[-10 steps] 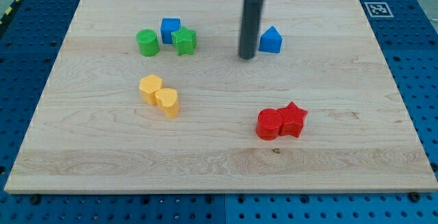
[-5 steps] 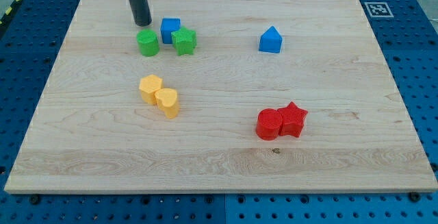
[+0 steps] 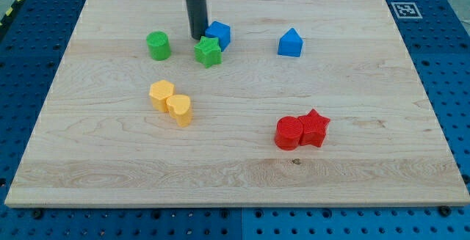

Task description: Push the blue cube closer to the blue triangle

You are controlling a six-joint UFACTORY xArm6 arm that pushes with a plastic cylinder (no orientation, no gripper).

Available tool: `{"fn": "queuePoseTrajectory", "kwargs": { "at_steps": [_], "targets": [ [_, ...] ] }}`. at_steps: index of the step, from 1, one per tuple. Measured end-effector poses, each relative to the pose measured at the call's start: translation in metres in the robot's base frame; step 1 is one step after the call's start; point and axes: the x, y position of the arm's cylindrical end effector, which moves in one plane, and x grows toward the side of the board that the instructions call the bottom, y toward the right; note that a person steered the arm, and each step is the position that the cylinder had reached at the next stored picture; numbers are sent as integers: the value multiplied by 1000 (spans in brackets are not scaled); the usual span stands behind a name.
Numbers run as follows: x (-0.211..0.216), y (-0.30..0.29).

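Note:
The blue cube [image 3: 219, 33] sits near the view's top, left of centre, touching the green star [image 3: 208, 51] just below it. The blue triangle [image 3: 290, 42] lies to its right with a gap of bare wood between them. My tip [image 3: 197, 37] stands right at the cube's left side and just above the green star. The rod rises from it out of the view's top.
A green cylinder [image 3: 158, 45] stands left of my tip. Two yellow blocks [image 3: 171, 102] touch each other at the view's left-centre. A red cylinder [image 3: 288, 133] and a red star [image 3: 315, 128] touch at the lower right. The wooden board [image 3: 235, 174] lies on a blue pegboard.
My tip swung from beside the blue triangle to the far left, then came right. The blue cube slid right toward the triangle. The green star shifted right and down, away from the green cylinder.

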Motion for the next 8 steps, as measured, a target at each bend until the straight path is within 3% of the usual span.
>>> {"fn": "queuePoseTrajectory", "kwargs": {
  "at_steps": [1, 5, 6, 7, 8],
  "targets": [
    [25, 6],
    [21, 98],
    [13, 64],
    [-28, 51],
    [-36, 69]
  ]
}}
